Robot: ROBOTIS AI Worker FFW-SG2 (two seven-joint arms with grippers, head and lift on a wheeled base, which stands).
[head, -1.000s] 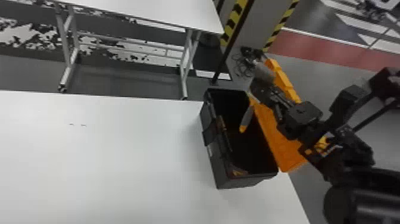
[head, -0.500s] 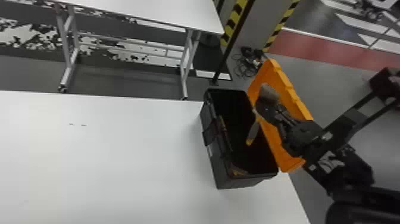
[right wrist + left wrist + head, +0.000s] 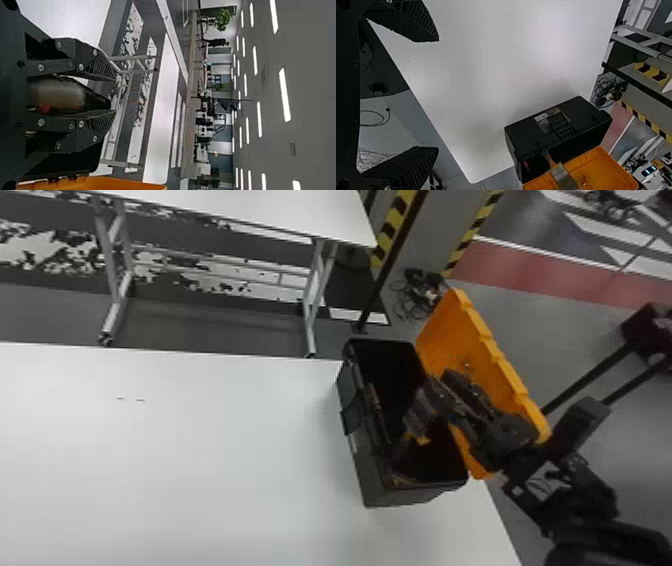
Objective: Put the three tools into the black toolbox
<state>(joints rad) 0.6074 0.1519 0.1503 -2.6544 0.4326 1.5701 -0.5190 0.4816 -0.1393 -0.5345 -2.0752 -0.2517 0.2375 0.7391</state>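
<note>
1. Reaches in from the right with the right gripper, set low over the black toolbox
2. Has that gripper's fingers parted in the right wrist view, with a gap between the pads and no firm grasp to be seen
3. Shows a grey tool just by those fingers, in the toolbox mouth, blurred and with a bit of orange beside it
4. Holds nothing in the left gripper, spread wide above the white table, well apart from the toolbox
5. Sets the toolbox at the table's right edge, opened up, with the orange lid tilted back on the side away from the latches
6. Carries something brownish inside, along the latch-side wall, and an orange piece in the near corner, both too dim to name
7. From the left wrist, looks onto an orange handle and a grey blade by the toolbox mouth; cannot tell whether to match these with the blurred tool
8. Beyond, takes in another table, striped posts and tangled cables on the floor
</note>
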